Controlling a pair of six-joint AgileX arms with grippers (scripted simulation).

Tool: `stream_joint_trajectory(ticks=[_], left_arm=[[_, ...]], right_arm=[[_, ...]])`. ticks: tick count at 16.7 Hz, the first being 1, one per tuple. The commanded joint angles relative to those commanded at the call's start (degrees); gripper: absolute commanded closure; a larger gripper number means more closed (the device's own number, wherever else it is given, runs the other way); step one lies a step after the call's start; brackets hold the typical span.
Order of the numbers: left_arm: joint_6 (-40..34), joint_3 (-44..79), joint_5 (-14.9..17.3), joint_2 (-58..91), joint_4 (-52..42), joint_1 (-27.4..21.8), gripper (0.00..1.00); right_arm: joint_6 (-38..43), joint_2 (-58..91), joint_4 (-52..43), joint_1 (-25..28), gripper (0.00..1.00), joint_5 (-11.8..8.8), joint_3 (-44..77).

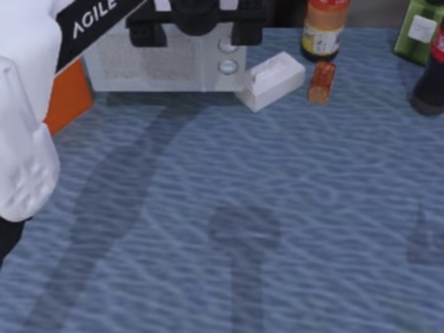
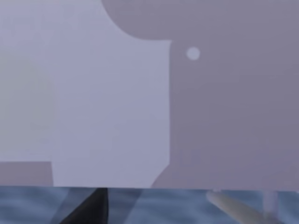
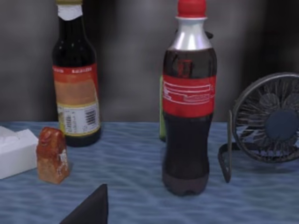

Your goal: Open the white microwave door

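Blue rippled tabletop, the white microwave at its far edge, the door apparently shut; our left gripper sits above it, so we should hook the free door edge and swing slowly.

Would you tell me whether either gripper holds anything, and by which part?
Neither holds anything: the left gripper is over the white microwave, its fingers empty.

I see a small white carton beside an orange-red stamp — behind them a sauce bottle, to their right a cola bottle and a small black fan.
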Motion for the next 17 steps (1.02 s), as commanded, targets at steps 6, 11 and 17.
stream_joint_trajectory(ticks=[6, 11, 17], left_arm=[[0.00, 0.00, 0.00, 0.00, 0.00, 0.00, 0.30], [0.00, 0.00, 0.00, 0.00, 0.00, 0.00, 0.68], [0.00, 0.00, 0.00, 0.00, 0.00, 0.00, 1.00]], right_arm=[[0.00, 0.00, 0.00, 0.00, 0.00, 0.00, 0.00], [0.00, 0.00, 0.00, 0.00, 0.00, 0.00, 0.00], [0.00, 0.00, 0.00, 0.00, 0.00, 0.00, 0.00]])
